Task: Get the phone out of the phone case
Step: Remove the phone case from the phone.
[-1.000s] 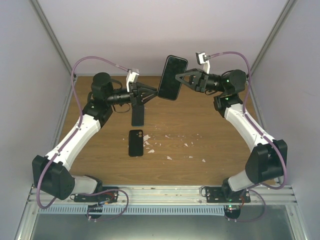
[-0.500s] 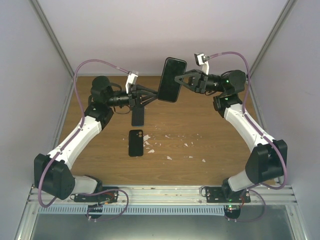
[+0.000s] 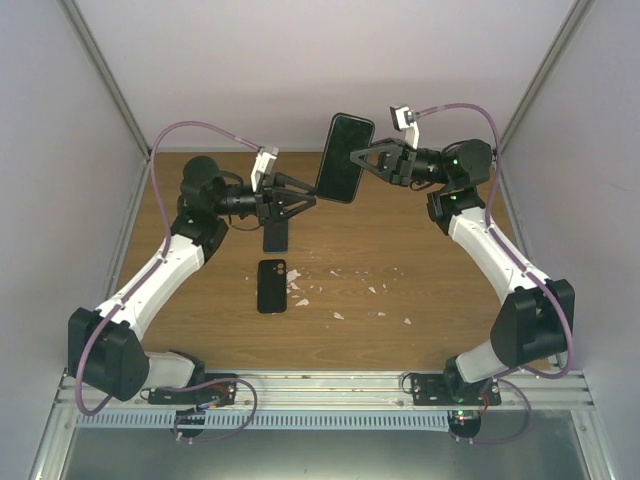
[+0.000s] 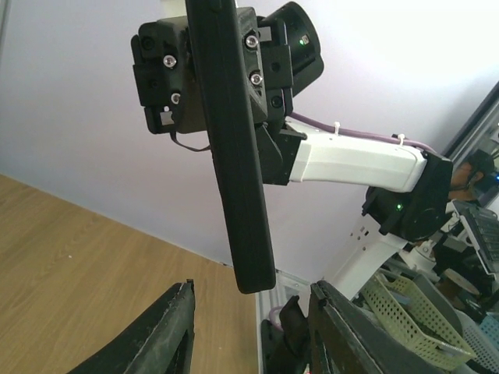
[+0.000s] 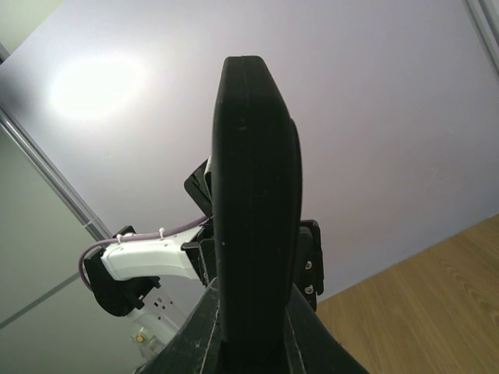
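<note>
Above the table (image 3: 420,310), glossy black phone (image 3: 345,158).

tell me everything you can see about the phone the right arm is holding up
The phone is a black slab with a glossy face and rounded corners, held in the air above the table, near upright. The right gripper is shut on its middle. Edge-on in the wrist views it looks thick; whether a case is on it I cannot tell. The open left gripper sits by its lower end, not touching.
</note>
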{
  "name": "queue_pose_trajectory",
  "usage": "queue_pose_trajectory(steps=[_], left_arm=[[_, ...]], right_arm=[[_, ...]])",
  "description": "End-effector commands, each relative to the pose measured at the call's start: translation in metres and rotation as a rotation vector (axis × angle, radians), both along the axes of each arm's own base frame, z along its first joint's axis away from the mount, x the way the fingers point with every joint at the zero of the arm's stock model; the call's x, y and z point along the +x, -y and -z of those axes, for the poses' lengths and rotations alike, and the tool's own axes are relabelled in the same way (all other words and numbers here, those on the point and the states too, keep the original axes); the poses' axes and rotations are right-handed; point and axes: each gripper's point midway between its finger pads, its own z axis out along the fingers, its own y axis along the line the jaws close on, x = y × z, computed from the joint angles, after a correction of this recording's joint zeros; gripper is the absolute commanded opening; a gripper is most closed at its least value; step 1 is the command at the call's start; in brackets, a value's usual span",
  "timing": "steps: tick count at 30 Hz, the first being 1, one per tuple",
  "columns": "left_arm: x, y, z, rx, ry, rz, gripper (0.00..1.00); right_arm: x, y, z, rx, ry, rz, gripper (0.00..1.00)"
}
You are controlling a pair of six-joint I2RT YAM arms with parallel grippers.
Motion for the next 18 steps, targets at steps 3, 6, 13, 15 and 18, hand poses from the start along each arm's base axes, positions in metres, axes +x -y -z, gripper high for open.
queue_pose_trajectory(steps=[3,6,13,15,18], left_arm=[[0.000,0.002,-0.011,0.004,0.074,-0.028,0.39],[0.006,0.003,-0.008,0.017,0.064,-0.048,0.36],[0.017,0.003,-0.006,0.029,0.044,-0.098,0.33],[0.019,0.003,-0.005,0.034,0.043,-0.108,0.32],[0.024,0.002,0.000,0.045,0.029,-0.132,0.29]], right_arm=[[-0.003,0.005,-0.015,0.039,0.055,0.041,0.00],[-0.003,0.004,-0.015,0.040,0.055,0.038,0.00],[-0.004,0.001,-0.012,0.039,0.051,0.027,0.01],[-0.003,0.001,-0.012,0.039,0.050,0.029,0.00],[-0.004,0.000,-0.012,0.039,0.048,0.024,0.00]])
